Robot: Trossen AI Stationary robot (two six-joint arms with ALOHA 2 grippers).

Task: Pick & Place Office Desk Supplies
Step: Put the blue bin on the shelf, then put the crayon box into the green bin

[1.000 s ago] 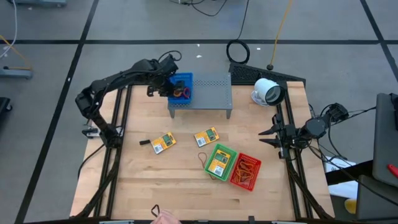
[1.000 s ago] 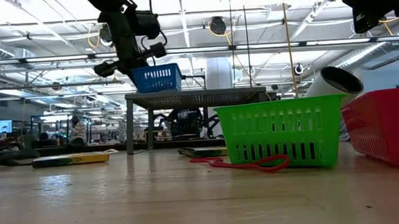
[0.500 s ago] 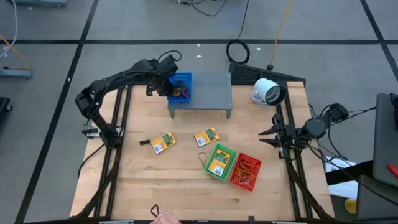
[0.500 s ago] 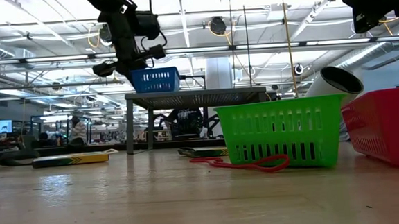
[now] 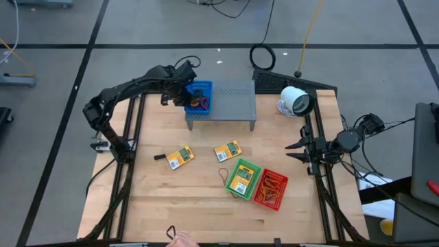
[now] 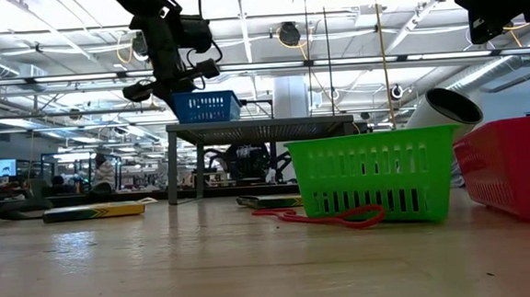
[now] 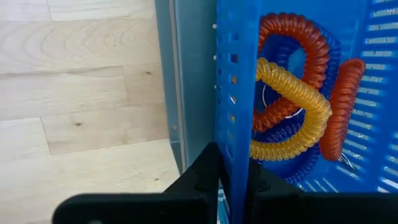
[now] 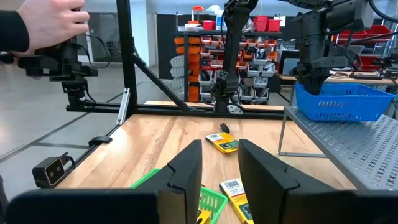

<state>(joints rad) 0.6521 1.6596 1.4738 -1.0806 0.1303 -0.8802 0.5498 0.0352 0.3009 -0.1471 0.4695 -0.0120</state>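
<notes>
The left gripper point(image 5: 184, 96) pinches the blue basket point(image 5: 200, 95) wall between narrow fingers to keep it on the grey shelf point(image 5: 230, 100), while the right gripper point(image 5: 296, 149), fingers half open and empty, waits far from the shelf.

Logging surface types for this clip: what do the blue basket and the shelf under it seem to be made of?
Blue basket: likely moulded plastic, glossy, with slotted lattice walls; the left gripper pinches its wall. Grey shelf: looks like painted sheet metal, matte, with rows of small perforations on thin legs.
</notes>
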